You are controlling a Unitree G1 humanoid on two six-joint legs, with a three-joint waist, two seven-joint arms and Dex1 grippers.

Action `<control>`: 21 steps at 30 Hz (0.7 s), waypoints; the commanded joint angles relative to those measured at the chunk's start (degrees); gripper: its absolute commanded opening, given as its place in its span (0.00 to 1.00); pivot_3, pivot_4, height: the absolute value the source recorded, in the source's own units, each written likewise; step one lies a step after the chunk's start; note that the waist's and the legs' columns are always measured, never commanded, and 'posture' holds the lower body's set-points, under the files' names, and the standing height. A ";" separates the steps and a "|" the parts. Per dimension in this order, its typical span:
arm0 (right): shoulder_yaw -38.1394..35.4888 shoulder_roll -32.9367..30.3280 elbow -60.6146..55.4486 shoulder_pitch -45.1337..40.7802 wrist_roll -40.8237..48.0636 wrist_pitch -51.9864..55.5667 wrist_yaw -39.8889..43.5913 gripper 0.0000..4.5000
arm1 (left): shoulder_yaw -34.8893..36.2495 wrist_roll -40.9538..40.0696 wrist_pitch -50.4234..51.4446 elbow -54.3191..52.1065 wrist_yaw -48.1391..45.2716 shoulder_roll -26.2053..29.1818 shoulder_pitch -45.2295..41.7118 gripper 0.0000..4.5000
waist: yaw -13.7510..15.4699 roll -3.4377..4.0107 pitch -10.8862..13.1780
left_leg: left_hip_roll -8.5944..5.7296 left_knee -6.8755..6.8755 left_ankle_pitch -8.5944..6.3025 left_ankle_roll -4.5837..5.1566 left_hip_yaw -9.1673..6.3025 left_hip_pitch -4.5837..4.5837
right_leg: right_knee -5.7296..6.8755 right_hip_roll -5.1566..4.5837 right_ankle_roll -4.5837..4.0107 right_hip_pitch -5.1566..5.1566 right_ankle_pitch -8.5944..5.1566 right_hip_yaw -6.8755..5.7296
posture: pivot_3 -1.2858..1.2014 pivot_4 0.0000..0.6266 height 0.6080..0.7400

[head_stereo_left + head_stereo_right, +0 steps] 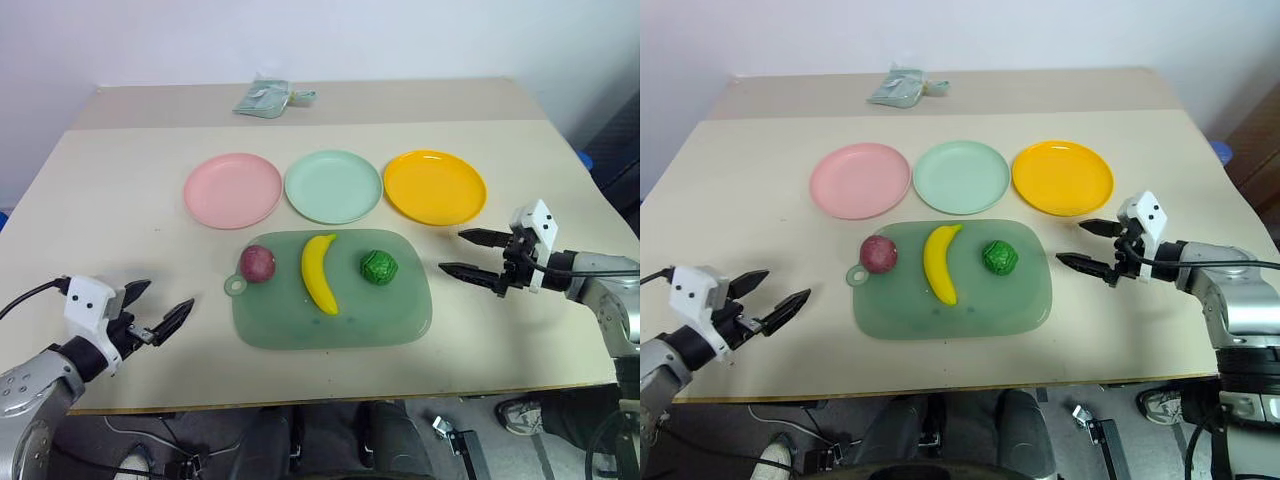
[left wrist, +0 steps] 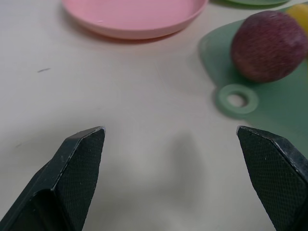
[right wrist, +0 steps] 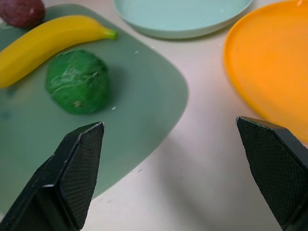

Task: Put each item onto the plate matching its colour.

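On the translucent green board (image 1: pixel 300 325) lie a dark red-purple fruit (image 1: pixel 257 263), a yellow banana (image 1: pixel 319 272) and a bumpy dark green ball (image 1: pixel 379 267). Behind the board stand three plates in a row: pink (image 1: pixel 233 190), pale mint green (image 1: pixel 333 186) and orange-yellow (image 1: pixel 435 186). My left gripper (image 1: pixel 160 311) hovers open over the bare table, left of the board's ring handle (image 2: pixel 237 100). My right gripper (image 1: pixel 468 253) is open too, just right of the board, pointing toward the green ball (image 3: pixel 77 81). Neither holds anything.
A small pale green packet (image 1: pixel 268 98) lies at the far side of the table (image 1: pixel 120 240). The table's front edge runs close below the board. A dark object and a blue one stand beyond the table's right edge.
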 commanded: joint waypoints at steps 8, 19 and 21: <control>0.51 2.74 2.15 -3.09 -2.53 -4.96 -2.17 0.99 | 2.18 -0.97 -0.45 -1.69 1.74 -0.68 -1.28 1.00 | 0.01 0.00 0.00 | -0.01 0.00 0.00 0.00 0.00 0.00 | 0.00 -0.01 0.00 0.01 0.00 -0.01 | 0.52 0.24 1.00; -2.75 6.69 4.62 -3.23 -6.55 -10.39 -14.91 0.99 | -2.87 2.00 -1.75 5.71 5.01 -1.09 -14.70 1.00 | 0.27 0.00 -0.01 | -0.06 0.02 0.01 0.00 0.01 -0.01 | 0.06 0.17 0.03 0.03 0.02 -0.06 | 0.52 0.24 1.00; -4.45 6.99 3.42 -3.08 -5.92 -9.82 -17.23 0.99 | -5.84 0.80 -0.72 6.44 3.88 -1.15 -19.05 1.00 | 0.24 0.00 -0.01 | -0.07 0.02 0.01 0.00 0.05 -0.01 | 0.06 0.20 0.03 0.02 0.02 -0.06 | 0.52 0.24 1.00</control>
